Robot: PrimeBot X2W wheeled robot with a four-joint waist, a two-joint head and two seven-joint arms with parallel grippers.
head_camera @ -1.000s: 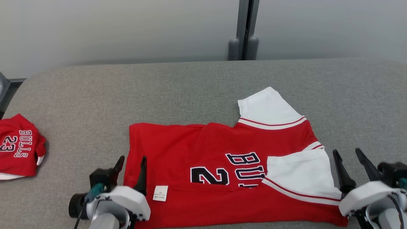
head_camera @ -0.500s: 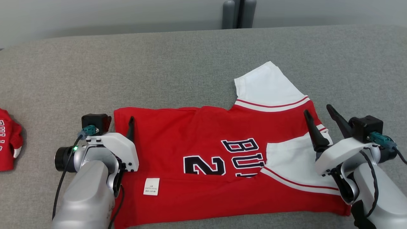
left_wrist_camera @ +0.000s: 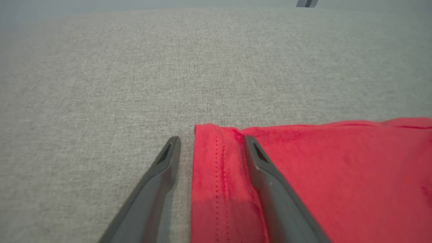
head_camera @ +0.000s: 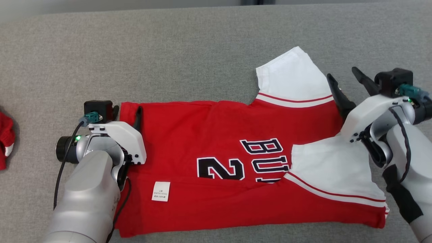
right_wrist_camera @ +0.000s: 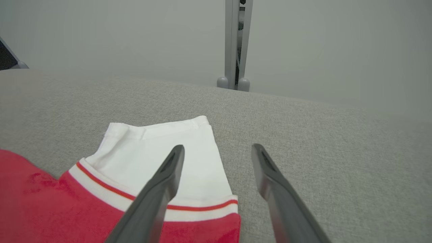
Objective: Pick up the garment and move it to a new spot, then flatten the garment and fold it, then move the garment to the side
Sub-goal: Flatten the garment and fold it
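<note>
My left gripper (head_camera: 127, 113) stands wide astride a corner of the jersey (head_camera: 202, 135); my right gripper (head_camera: 341, 73), wide too, hangs over the sleeve (head_camera: 293, 77) edge, perhaps touching it

- It looks like a lab or test room rather than a home.
- Bare pale grey wall panels (right_wrist_camera: 337, 50) stand behind, joined by a metal post (right_wrist_camera: 235, 44).
- The work surface is a wide table (head_camera: 202, 40) covered in plain grey cloth.
</note>
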